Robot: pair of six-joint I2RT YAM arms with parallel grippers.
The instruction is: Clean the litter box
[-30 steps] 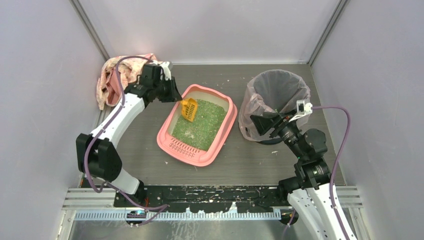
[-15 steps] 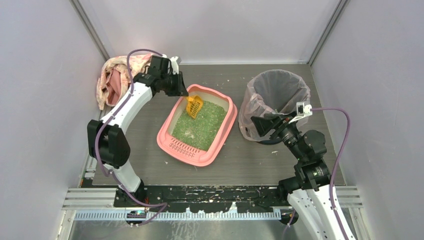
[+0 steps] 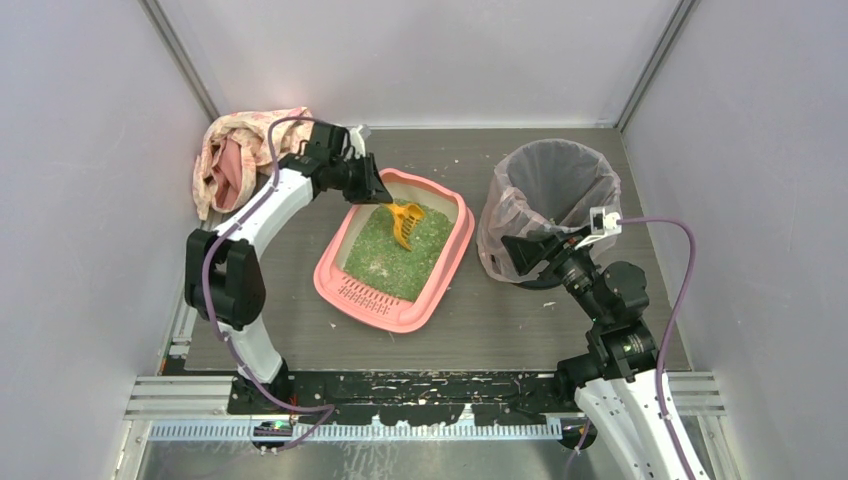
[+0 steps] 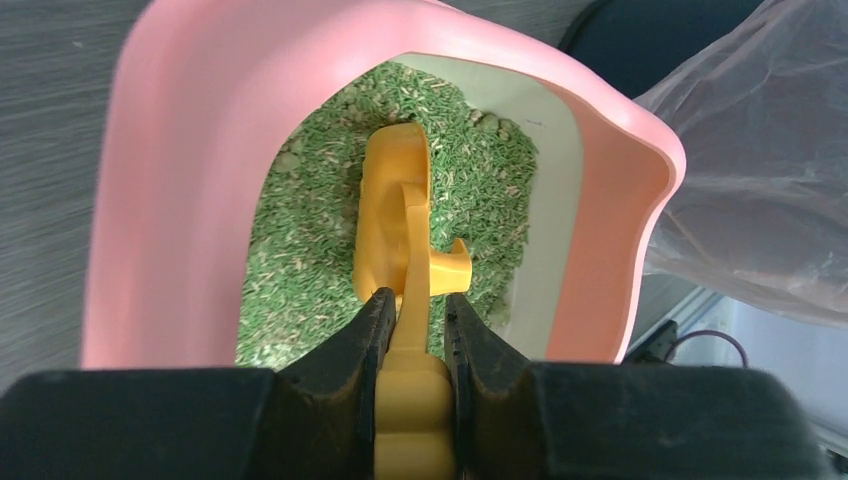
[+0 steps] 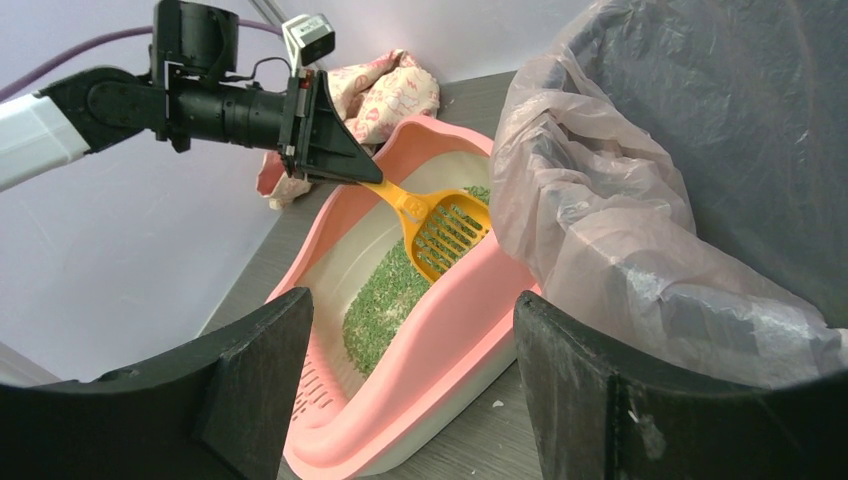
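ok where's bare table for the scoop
Bare table near side, between litter box and arm bases, and a far strip by the back wall. Crowded between litter box and lined bin, where the right hand hovers.

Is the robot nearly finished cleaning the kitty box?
Not yet. Done: the left gripper has the yellow scoop gripped. In hand: the scoop hangs over the green granules in the litter box. Left: scooping and dumping into the bagged bin, where the open right gripper hovers.
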